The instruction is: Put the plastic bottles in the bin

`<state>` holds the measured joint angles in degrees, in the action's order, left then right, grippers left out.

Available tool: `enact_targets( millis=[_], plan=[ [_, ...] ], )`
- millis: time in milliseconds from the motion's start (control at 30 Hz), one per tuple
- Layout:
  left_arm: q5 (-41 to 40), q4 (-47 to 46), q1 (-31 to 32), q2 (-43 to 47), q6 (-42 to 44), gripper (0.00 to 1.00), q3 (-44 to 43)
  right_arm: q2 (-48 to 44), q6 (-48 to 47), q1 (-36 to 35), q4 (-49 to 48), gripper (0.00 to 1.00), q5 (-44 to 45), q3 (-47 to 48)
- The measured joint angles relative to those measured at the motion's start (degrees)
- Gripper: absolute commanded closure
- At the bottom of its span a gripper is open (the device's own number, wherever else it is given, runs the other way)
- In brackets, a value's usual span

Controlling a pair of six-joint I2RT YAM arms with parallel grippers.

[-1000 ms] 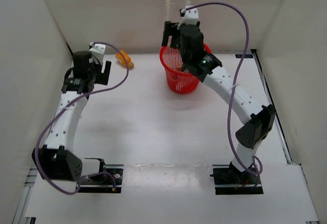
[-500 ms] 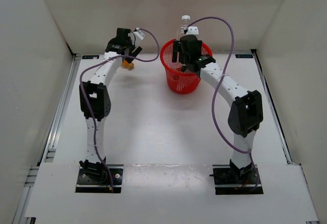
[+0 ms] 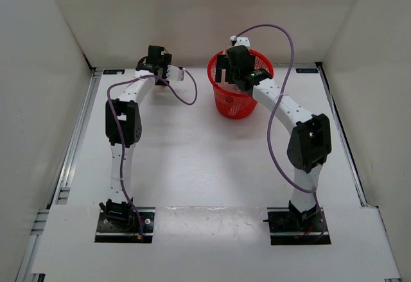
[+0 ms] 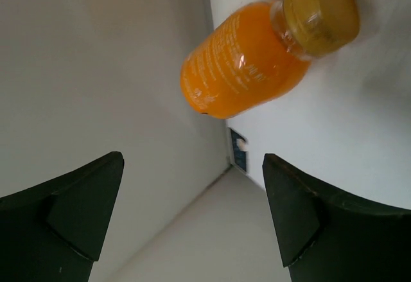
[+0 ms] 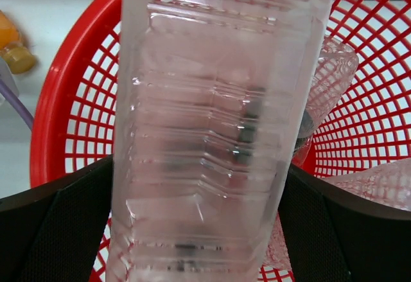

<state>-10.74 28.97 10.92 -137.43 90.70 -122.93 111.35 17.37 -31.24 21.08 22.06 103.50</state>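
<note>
The right gripper has its jaws open around a large clear bottle, lowered into the red mesh bin, where other clear bottles already lie. Farther back, the left gripper, jaws apart, faces the orange bottle, which lies on the white surface by the back wall, not yet collected. Half a second ago the clear bottle stood higher above the rim, and the left arm already reached about as far.

Left arm reaches far forward; left gripper fingers are spread wide. Right arm bends at the elbow; right gripper is open around a clear bottle.
</note>
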Motion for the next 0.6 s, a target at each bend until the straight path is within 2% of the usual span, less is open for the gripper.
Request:
enact_targets(
  millis=[133,233,433,500,600],
  plan=[
    [2.27,-1.18,-1.51,0.02,12.68,0.0,0.79,-2.25,-0.15,-0.72,0.87,0.0,-0.11,0.22],
    [4.28,-2.32,-2.36,0.28,17.7,0.0,2.73,-5.49,-0.17,-1.14,1.27,0.0,-0.37,0.24],
    [11.32,-1.92,-4.83,0.48,21.84,0.0,9.38,-13.92,-0.98,-1.53,0.98,0.0,0.09,0.04],
    [12.9,-1.2,-5.31,-0.55,22.36,0.0,8.15,-16.46,-1.29,-1.51,0.59,0.0,0.5,-0.92],
    [14.71,-1.18,-5.95,-4.28,22.67,0.0,1.18,-19.37,-1.38,-1.51,0.09,0.0,0.85,-3.17]
  ],
)
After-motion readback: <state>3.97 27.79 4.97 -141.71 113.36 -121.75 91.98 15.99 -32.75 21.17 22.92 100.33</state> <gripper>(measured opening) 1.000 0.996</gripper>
